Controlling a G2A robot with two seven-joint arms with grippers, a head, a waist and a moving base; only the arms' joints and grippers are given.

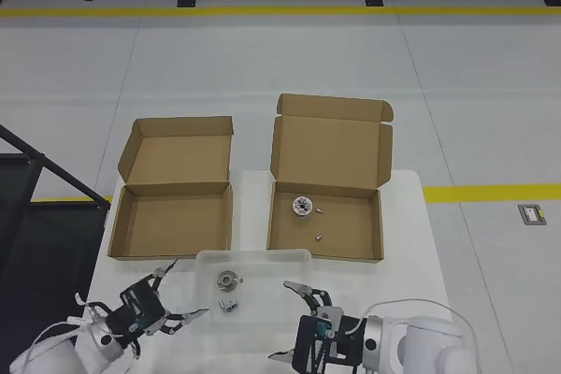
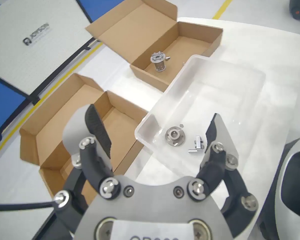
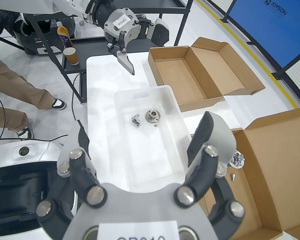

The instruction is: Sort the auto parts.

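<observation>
**Layout.** The white counter (image 1: 411,215) carries a clear tray (image 1: 271,253) at its near edge. Behind the tray are two open cardboard boxes with their lids folded back. The left box (image 1: 173,224) stands behind the tray's left end and the right box (image 1: 351,234) behind its right end, with a gap between them.

**Parts in the tray.** We note a flanged hub (image 1: 228,278) lying flat with its bore upward, toward the tray's left end. Just nearer the robot lie a small drilled block (image 2: 198,142) and a short pin (image 2: 193,151), close together. We cannot tell whether these two touch.

**Parts in the right box.** A toothed cylindrical part (image 1: 303,205) stands upright in the far left portion of the box floor. One small screw (image 1: 322,211) lies just beside it, and a second screw (image 1: 322,235) lies nearer the box's front wall.

**Left gripper** (image 1: 189,290). It hovers at the tray's left end with its fingers spread wide and nothing between them. One finger points toward the left box's front wall. The other reaches over the tray's edge, near the small drilled block.

**Right gripper** (image 1: 279,320). It hangs over the near right part of the tray, likewise wide open and holding nothing. We see no contact between either gripper and any part.
</observation>
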